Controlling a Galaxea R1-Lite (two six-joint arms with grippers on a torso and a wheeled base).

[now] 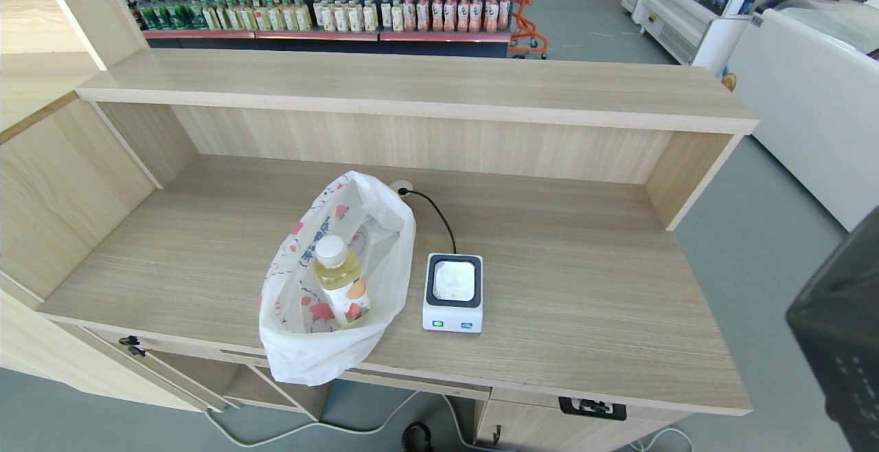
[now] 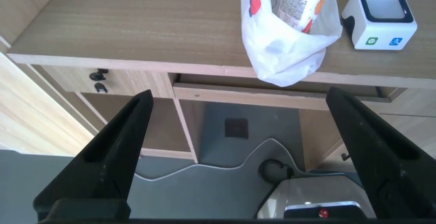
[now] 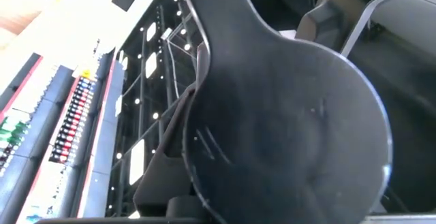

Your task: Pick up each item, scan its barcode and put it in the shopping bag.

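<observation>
Juice bottle (image 1: 338,277): upright inside plastic shopping bag (image 1: 302,349), just beside barcode scanner (image 1: 453,292). Likely rigid, slick, fairly heavy; best gripped mid-body. Left gripper (image 2: 240,98): spread wide, empty, off counter (image 1: 584,287) front.

Bare surface (image 1: 584,287) runs wide right of the scanner (image 1: 453,292) and left of the bag (image 1: 329,349); those two stand just beside each other. The scanner's cable (image 1: 446,223) crosses behind it. A back wall (image 1: 412,139) and side panels (image 1: 690,177) close three sides.
</observation>
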